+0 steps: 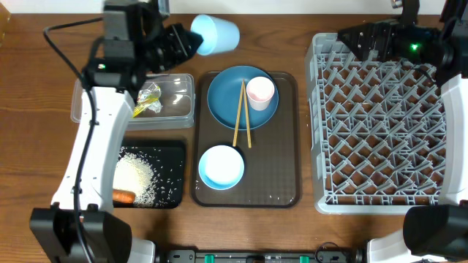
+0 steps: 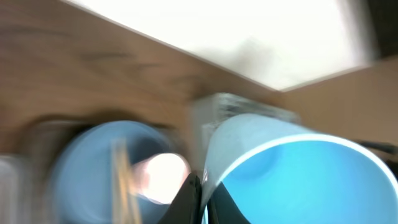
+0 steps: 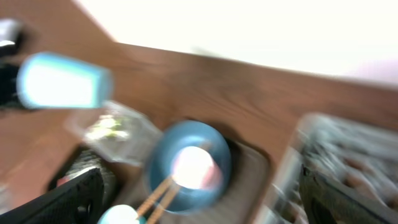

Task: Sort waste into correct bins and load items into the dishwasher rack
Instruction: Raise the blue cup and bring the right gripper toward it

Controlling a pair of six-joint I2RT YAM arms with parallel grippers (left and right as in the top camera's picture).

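Note:
My left gripper [image 1: 191,40] is shut on the rim of the small light-blue cup [image 1: 216,34], held tipped on its side above the table's back edge. The left wrist view shows the cup [image 2: 298,168] close up, its wall pinched between the fingertips [image 2: 189,196]. My right gripper [image 1: 351,36] stands open and holds nothing over the back-left corner of the grey dishwasher rack [image 1: 380,124]. The blue plate [image 1: 227,102] carries the pink cup [image 1: 260,93] and the chopsticks [image 1: 241,117]. The white bowl [image 1: 221,166] sits in front of the plate.
Plate and bowl rest on a dark brown serving tray [image 1: 285,175]. The clear tub [image 1: 175,91] holds a yellow-green wrapper [image 1: 148,98]. The black tray [image 1: 172,150] holds rice [image 1: 135,175] and a carrot [image 1: 123,196]. Both wrist views are blurred.

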